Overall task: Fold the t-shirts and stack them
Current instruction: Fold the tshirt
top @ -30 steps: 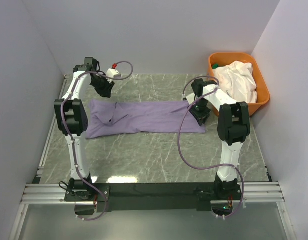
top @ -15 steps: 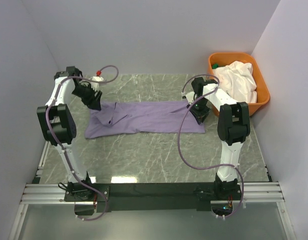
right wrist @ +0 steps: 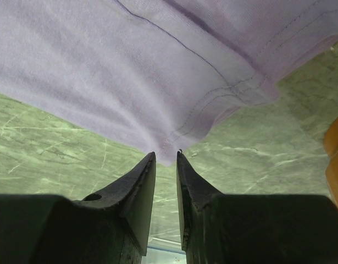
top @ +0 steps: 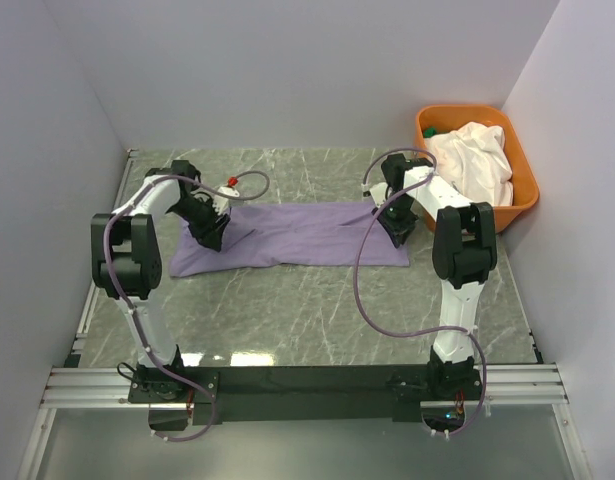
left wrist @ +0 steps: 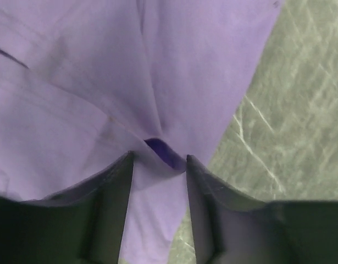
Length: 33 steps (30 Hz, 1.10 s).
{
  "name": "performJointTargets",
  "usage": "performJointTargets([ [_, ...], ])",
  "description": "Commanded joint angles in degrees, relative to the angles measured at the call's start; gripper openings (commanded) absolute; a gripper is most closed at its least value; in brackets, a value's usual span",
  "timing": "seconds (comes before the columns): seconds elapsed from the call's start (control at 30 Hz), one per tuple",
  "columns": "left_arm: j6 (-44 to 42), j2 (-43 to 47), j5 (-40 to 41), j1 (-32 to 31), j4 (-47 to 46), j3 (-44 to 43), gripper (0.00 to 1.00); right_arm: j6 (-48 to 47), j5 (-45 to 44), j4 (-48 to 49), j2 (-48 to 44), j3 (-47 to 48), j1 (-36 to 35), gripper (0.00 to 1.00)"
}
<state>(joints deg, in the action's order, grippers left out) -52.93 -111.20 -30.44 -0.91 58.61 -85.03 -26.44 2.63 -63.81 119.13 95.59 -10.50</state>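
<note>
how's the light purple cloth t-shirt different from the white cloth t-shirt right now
The light purple cloth t-shirt lies spread out flat; the white cloth t-shirt is crumpled in a heap. The light purple cloth t-shirt rests on the grey marbled table, while the white cloth t-shirt sits inside the orange plastic tub. Shared: both are soft cloth, and they lie apart, not stacked.

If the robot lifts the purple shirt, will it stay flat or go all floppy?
Probably floppy: the purple t-shirt bunches into a fold inside the left gripper. Likely light too, since its corner under the right gripper looks thin.
</note>
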Motion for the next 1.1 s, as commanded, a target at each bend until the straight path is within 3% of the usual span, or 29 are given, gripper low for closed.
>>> performJointTargets([
  [0.0,-0.69,2.13,2.84,-1.2,-4.46,-1.35,0.39,0.51,0.09,-0.17,0.4,2.14,-0.31,0.29],
  [0.03,-0.16,1.34,3.1,-1.03,-5.16,-2.41,0.24,0.6,0.0,0.0,0.31,2.14,-0.31,0.29],
  [0.13,2.91,-0.41,2.05,0.46,-6.66,-7.32,0.01,0.68,0.18,0.09,0.05,1.79,-0.4,0.29],
  [0.37,8.0,-7.97,1.08,2.84,-7.8,-21.47,0.01,0.86,0.09,0.62,0.05,1.26,-0.31,0.28],
  [0.5,11.43,-11.84,3.62,2.84,-12.02,-23.6,0.14,1.12,0.18,1.06,0.14,1.26,-0.4,0.28],
  [0.57,13.45,-13.87,4.85,3.45,-12.38,-24.65,0.3,1.21,0.18,1.32,-0.04,1.35,-0.4,0.28],
  [0.73,19.87,-11.43,3.28,6.44,-16.5,-23.43,0.56,1.21,0.62,2.2,-0.57,1.44,-0.4,0.28],
  [0.87,21.98,-5.97,1.08,8.72,-18.25,-17.65,0.58,1.12,1.23,3.43,-0.39,1.7,-0.4,0.27],
  [1.07,24.61,-2.01,-2.6,8.91,-18.53,-12.79,0.52,2.0,2.46,5.18,1.36,3.2,-0.48,0.25],
])
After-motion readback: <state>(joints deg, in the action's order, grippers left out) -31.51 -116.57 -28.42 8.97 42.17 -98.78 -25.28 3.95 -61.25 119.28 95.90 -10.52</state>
